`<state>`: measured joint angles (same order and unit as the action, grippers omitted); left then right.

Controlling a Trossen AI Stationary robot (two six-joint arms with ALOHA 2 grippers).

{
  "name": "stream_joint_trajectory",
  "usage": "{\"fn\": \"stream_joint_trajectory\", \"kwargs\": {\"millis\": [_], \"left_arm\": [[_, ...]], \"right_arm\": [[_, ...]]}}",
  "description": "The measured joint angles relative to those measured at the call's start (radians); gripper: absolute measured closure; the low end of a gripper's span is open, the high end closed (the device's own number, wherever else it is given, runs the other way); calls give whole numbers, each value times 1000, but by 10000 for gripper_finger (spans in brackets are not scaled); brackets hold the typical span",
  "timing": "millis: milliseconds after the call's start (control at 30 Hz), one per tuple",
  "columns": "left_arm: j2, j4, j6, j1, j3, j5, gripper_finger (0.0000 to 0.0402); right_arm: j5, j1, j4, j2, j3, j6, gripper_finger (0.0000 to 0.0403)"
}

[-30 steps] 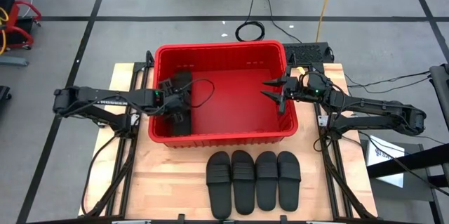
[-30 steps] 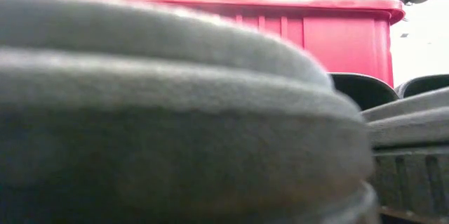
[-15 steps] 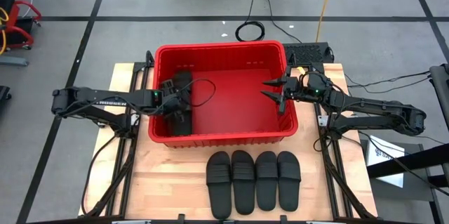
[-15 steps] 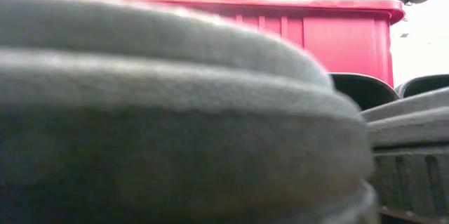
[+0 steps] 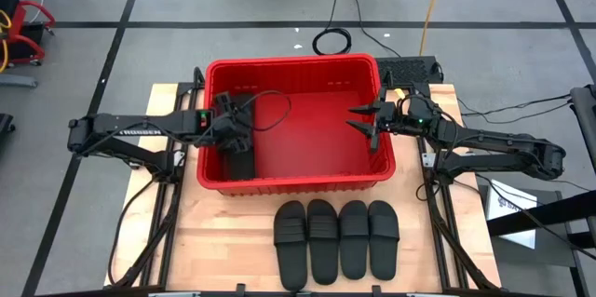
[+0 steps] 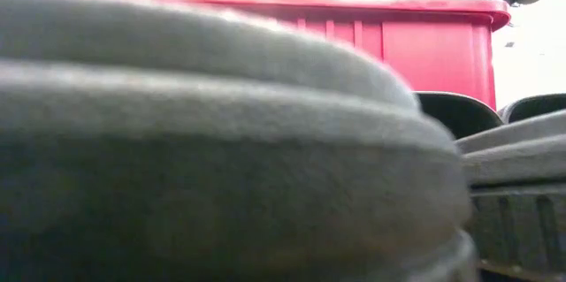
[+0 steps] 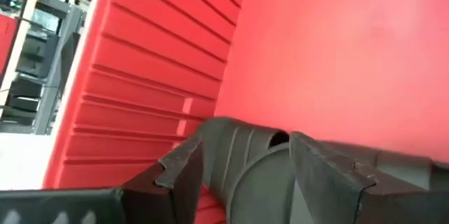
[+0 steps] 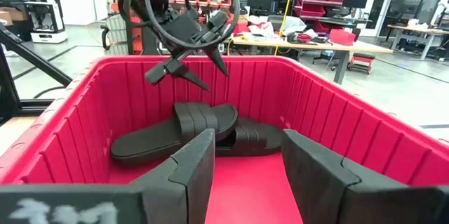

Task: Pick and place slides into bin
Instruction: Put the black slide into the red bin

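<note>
The red bin (image 5: 307, 69) stands at the middle of the table. Two black slides lie on its floor at its left end, one (image 8: 168, 138) partly over the other (image 8: 256, 140). My left gripper (image 8: 186, 76) hangs open above them, touching nothing; in the left wrist view a slide's ribbed strap (image 7: 242, 157) shows between its fingers. My right gripper (image 5: 352, 118) waits open over the bin's right end. Several more slides (image 5: 337, 239) lie side by side, soles down, on the table in front of the bin.
One slide's heel (image 6: 221, 141) fills most of the low view, with the bin's near wall (image 6: 424, 48) behind it. Bare wood shows left (image 5: 223, 232) and right (image 5: 438, 232) of the row of slides. Cables (image 5: 331, 41) lie on the floor beyond the table.
My left gripper has risen from the slides in the bin's left end and tipped a little, staying open. Both slides stay on the bin's floor.
</note>
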<state>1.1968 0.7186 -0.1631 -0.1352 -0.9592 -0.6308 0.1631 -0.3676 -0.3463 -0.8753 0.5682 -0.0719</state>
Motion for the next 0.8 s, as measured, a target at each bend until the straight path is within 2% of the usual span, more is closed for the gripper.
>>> {"fn": "stream_joint_trajectory", "kwargs": {"millis": [300, 633, 800], "left_arm": [[0, 16, -23, 32, -104, -14, 195], [0, 48, -44, 218, -254, -228, 195], [0, 49, -37, 327, -262, -322, 195]], "right_arm": [[0, 3, -33, 0, 0, 7, 248], [1, 3, -56, 3, 0, 64, 248], [98, 23, -110, 15, 0, 114, 248]]}}
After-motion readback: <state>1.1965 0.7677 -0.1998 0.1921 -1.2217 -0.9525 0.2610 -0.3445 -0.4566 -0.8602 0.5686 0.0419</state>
